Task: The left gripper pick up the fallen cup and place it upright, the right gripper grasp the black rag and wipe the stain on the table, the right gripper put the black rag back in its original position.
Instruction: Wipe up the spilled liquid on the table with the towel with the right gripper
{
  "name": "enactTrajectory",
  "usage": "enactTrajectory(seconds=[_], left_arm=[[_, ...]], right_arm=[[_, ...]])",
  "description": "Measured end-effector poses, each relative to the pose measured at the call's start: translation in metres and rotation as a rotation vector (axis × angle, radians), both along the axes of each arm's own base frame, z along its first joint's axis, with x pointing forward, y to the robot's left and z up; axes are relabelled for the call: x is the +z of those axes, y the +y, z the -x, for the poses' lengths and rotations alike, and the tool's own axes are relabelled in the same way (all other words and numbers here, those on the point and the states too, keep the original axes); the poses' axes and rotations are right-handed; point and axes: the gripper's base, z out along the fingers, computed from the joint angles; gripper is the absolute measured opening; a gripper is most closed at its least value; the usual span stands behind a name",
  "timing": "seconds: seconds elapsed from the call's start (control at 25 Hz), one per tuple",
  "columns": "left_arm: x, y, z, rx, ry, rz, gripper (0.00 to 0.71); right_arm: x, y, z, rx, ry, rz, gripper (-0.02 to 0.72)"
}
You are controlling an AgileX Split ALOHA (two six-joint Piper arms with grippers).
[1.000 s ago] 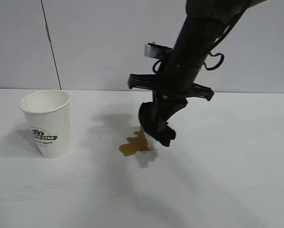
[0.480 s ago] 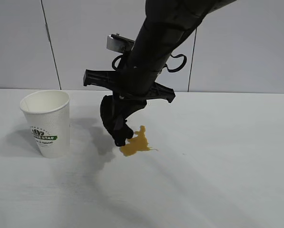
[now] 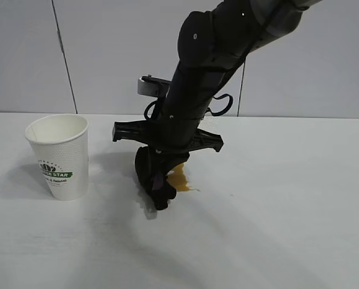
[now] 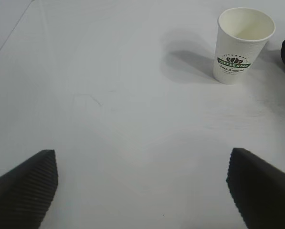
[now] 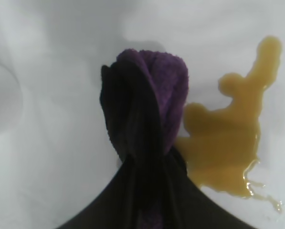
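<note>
The right tool [image 3: 161,195] points down at the white desk [image 3: 287,229]. It is pinched tight on a dark rag [image 5: 147,114]. The rag's tip is down by the desk top, just beside the brown stain [image 5: 228,143], on the side nearer the cup [image 3: 60,155]. The stain is a wet puddle near the middle of the desk. The white paper cup stands upright closer to the desk's left edge, well apart from the rag. The left tool [image 4: 142,186] hangs wide open over bare desk and holds nothing.
</note>
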Motion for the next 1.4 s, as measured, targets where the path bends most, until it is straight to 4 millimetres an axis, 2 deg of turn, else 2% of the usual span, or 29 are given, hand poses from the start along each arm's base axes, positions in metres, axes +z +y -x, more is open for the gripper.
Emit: enactTrajectory(seconds=[0.56, 0.96, 1.08, 1.28, 1.4], left_arm=[[0.000, 0.000, 0.000, 0.000, 0.000, 0.000, 0.694], [0.000, 0.000, 0.000, 0.000, 0.000, 0.000, 0.694], [0.000, 0.000, 0.000, 0.000, 0.000, 0.000, 0.694], [0.000, 0.000, 0.000, 0.000, 0.000, 0.000, 0.694], [0.000, 0.000, 0.000, 0.000, 0.000, 0.000, 0.694]], right_arm=[[-0.001, -0.006, -0.002, 0.058, -0.041, 0.091, 0.071], [-0.004, -0.055, -0.021, -0.047, 0.027, 0.161, 0.071], [-0.004, -0.063, -0.024, -0.072, 0.036, 0.162, 0.071], [-0.004, -0.062, -0.024, -0.103, 0.056, 0.128, 0.071], [-0.003, -0.054, -0.022, -0.122, 0.063, 0.075, 0.071]])
